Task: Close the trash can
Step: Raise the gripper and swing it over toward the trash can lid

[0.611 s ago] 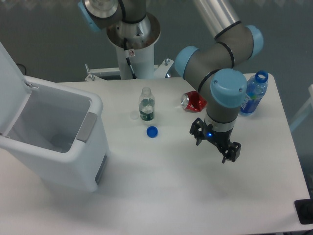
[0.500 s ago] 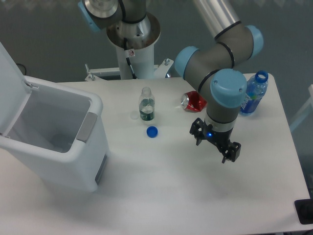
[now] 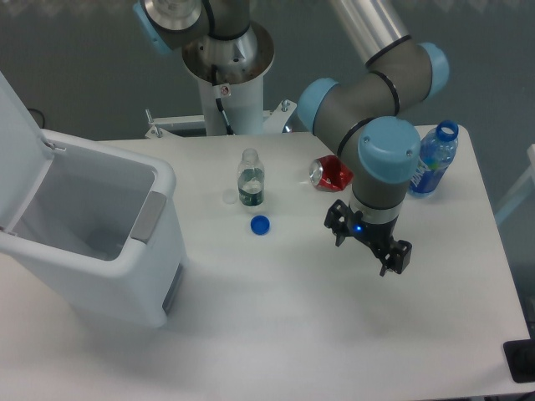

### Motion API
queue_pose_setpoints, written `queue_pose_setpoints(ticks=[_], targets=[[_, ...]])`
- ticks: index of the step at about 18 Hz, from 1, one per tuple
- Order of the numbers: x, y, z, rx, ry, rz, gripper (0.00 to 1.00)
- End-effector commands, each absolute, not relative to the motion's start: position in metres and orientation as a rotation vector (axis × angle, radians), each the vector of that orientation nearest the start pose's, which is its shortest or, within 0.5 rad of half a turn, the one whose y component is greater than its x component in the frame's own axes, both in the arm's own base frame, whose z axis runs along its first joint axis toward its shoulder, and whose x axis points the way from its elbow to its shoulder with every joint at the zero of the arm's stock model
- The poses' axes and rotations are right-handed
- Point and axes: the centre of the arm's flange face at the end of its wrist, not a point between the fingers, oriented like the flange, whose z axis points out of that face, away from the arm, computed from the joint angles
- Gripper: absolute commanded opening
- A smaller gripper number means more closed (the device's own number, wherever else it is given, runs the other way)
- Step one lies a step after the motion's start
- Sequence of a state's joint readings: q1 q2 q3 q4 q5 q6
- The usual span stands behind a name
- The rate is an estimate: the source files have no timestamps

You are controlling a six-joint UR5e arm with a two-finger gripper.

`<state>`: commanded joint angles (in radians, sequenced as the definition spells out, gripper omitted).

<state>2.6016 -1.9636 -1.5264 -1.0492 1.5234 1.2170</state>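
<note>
One trash can sits at the left edge of the white tabletop, its flat lid standing up and open at the far left, the grey latch showing on the front rim. Two bottles are out here: a small clear bottle upright near the middle with no cap on, and a blue bottle upright at the right rear. One loose blue cap lies just in front of the clear bottle, and one red can lies on its side between the bottles. One arm, grey with pale blue joint covers, bends down from the upper right over the red can. Its tool points down above bare tabletop, well apart from the trash can, with the clear bottle and cap between them. The dark fingers stand spread with nothing between them.
</note>
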Motion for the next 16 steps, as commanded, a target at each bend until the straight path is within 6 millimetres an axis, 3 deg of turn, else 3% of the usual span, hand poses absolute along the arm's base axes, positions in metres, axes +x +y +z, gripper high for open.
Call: queue_pose_setpoints(ticks=[3,6,12,13,16], targets=[[-0.471,0.452,0.369,-2.934,0.078,0.195,1.00],[-0.447,0.452,0.403,-2.883,0.064,0.208,1.00],[-0.370,0.456,0.479,-2.689,-0.173,0.125,1.00],[-0.356,0.458,0.483,-2.665,-0.204,0.084,1.00],[-0.305,0.456,0.515,-2.602,-0.164,0.048,0.95]])
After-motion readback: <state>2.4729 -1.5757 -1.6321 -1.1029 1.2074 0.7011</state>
